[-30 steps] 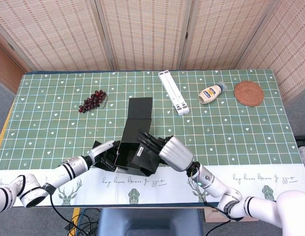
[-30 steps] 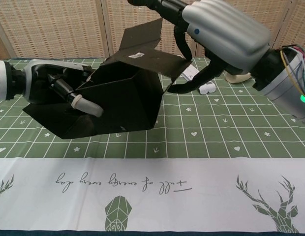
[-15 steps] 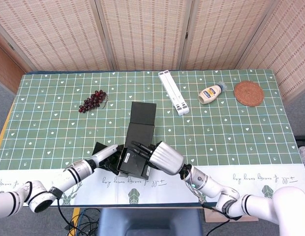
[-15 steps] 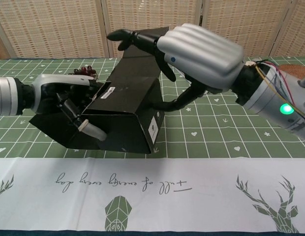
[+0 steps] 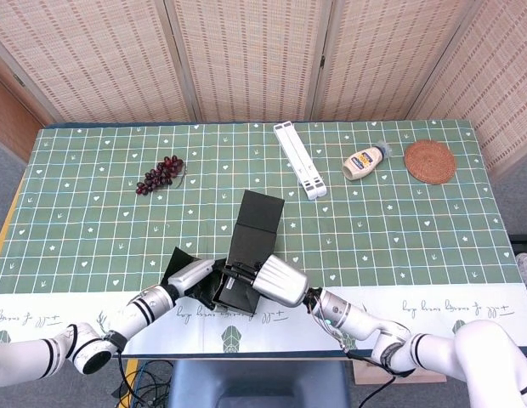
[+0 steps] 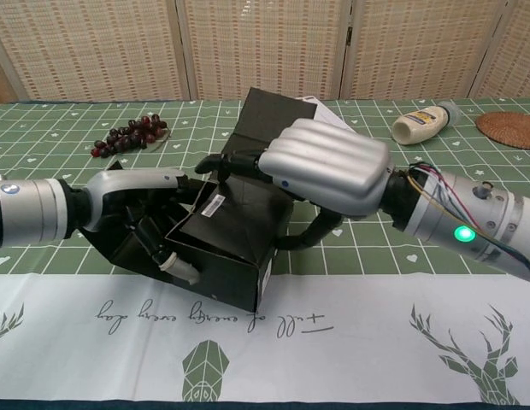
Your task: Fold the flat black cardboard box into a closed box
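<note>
**Bystanders on the green grid tablecloth**

Bunch of dark grapes (image 5: 160, 174) at far left. White folded stand (image 5: 300, 159) lying at far centre. Mayonnaise bottle (image 5: 365, 161) on its side, just beside a round woven coaster (image 5: 430, 161) at far right.

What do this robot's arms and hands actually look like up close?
The right hand has a ribbed silver shell over its back and black fingers. Its forearm is silver-grey, with thin coloured wires at the wrist and a glowing green light. The left hand is silver-grey with black fingers tipped in pale pads. From above, both arms are white and silver segments with dark rings at the joints.
</note>
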### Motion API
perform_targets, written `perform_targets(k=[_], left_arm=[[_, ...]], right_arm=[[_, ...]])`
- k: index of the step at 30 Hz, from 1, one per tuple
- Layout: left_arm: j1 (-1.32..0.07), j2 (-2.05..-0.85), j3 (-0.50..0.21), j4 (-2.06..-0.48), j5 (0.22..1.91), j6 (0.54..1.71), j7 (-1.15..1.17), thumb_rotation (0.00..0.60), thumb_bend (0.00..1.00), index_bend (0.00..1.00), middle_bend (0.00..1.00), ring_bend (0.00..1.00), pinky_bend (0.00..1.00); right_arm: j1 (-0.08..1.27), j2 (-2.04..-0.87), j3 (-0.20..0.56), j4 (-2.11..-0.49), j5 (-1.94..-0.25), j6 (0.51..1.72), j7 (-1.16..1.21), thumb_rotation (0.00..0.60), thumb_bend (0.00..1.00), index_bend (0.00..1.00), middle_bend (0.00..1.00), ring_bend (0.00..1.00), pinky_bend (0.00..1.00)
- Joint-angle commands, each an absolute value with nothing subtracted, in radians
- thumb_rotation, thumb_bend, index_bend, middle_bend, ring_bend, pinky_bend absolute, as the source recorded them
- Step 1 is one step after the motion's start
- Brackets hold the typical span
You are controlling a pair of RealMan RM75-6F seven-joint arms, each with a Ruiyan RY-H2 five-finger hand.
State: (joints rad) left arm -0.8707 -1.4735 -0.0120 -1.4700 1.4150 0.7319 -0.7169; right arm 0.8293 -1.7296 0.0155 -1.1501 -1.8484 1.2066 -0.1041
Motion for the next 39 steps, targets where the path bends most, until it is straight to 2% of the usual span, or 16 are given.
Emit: perform_targets(k=[1,11,39], left_arm=[[-0.864,-1.493,-0.013,-1.450,1.414,0.731,-0.697,0.600,0.09,0.20,0.23,0.54,0.84],[-0.849,-1.527,-0.017,-1.405,1.423,0.730,-0.674,0.600,0.09,0.17,0.23,0.53,0.84],[-0.837,-1.544,-0.027,-1.399,1.438,0.713,-0.652,0.600,0.09,0.17,0.23,0.53,0.84]], right_arm=[[0.837,-1.744,0.000,-1.125,-1.858,1.200,-0.092,0.600,0.28,0.12,0.24,0.72,0.99],[0.848,-1.750,-0.035,-1.084,-1.882,1.205,-0.066,0.600,0.29,0.19,0.27,0.73,0.99],[0.869,-1.718,-0.073,-1.122,-1.875,1.140,-0.102,0.600,0.33,0.23,0.29,0.73,0.99]])
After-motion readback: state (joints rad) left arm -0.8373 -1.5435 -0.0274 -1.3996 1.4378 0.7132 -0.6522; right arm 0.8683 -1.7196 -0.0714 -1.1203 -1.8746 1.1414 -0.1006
